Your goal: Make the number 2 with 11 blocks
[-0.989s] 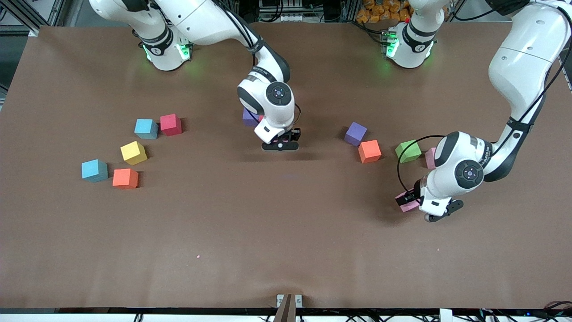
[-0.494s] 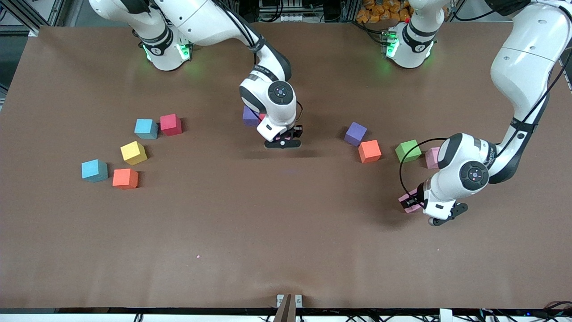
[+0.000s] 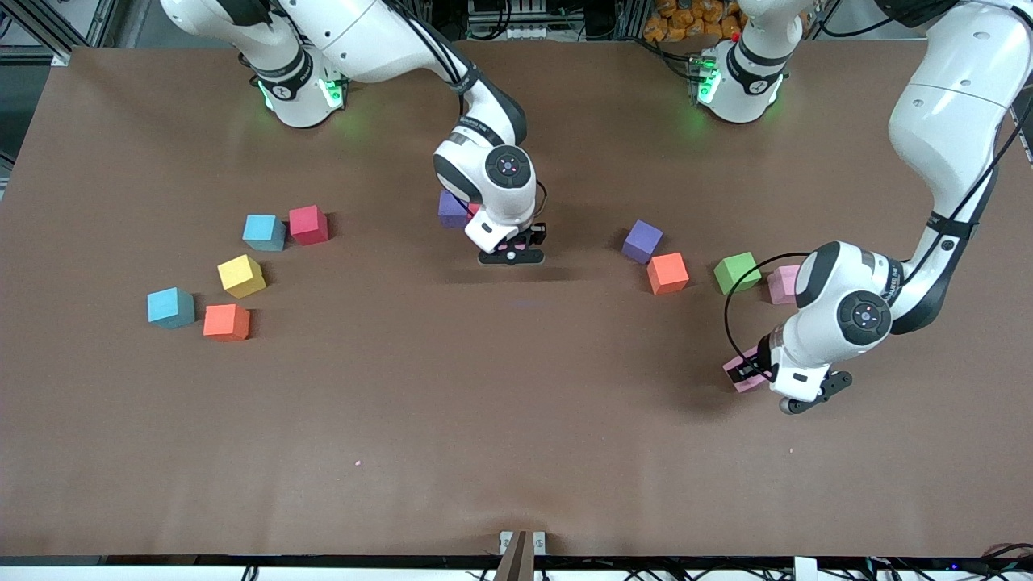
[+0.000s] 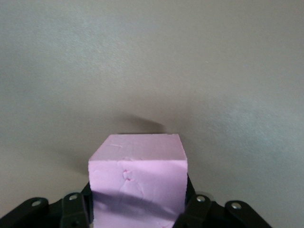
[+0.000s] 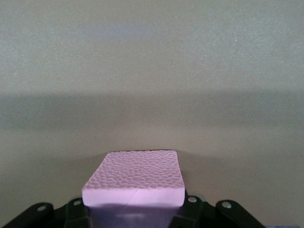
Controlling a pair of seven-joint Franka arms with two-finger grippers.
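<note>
Gripping pink block (image 4: 137,183), left gripper (image 3: 754,373) fingers closed; right gripper (image 3: 510,246) fingers clamp another pink block (image 5: 134,178).

My left claw (image 3: 754,373) grips one block (image 3: 740,373) over the table (image 3: 516,420) at the left arm's end — four blocks (image 3: 667,272) lie farther from the front camera. My right claw (image 3: 510,246) grips another block (image 5: 134,178) mid-table.

Left claw (image 3: 754,373) and right claw (image 3: 510,244) each clamped, wrists bent downward
</note>
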